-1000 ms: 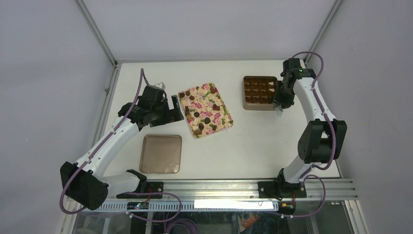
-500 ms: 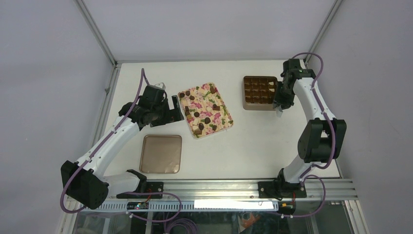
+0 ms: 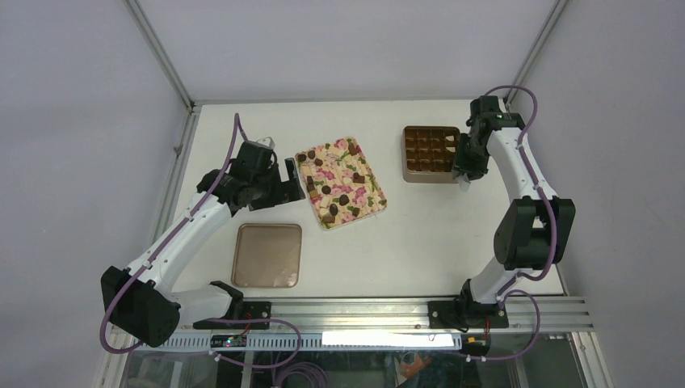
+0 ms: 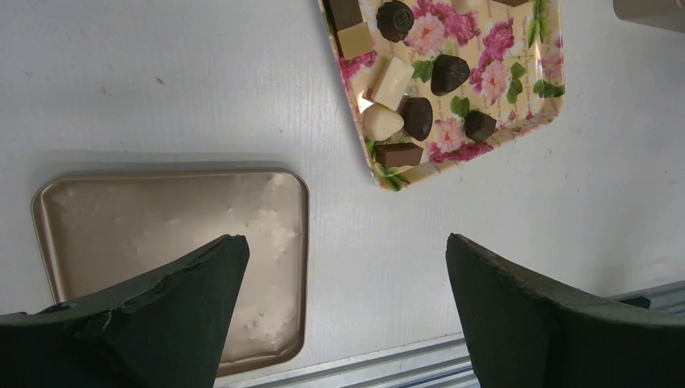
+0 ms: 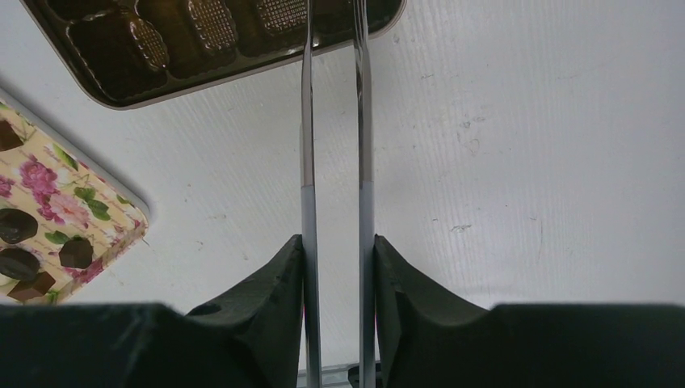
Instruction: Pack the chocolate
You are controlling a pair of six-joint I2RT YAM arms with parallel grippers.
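White bench (image 3: 420,234); we see chocolate (image 4: 418,117), dark and pale bites on floral tray (image 4: 529,77) ahead of wide-open empty left pincer (image 4: 343,241); right pincer (image 5: 338,241) clamps tweezers (image 5: 307,121), tips cut off.

The right wrist view's top edge is cropping the box (image 5: 105,56) and the tweezers (image 5: 309,202) in the right hand (image 5: 338,246).

White table (image 3: 436,234) – surface flat, faintly scuffed. Floral tray (image 3: 373,198) lies at centre, set askew to the table edges. Brown box (image 3: 405,155) with grid compartments sits to its right – near, not touching. Tan lid (image 3: 267,255) lies flat at front left, apart from the tray. Metal tweezers (image 5: 308,162): both blades cross the box rim.
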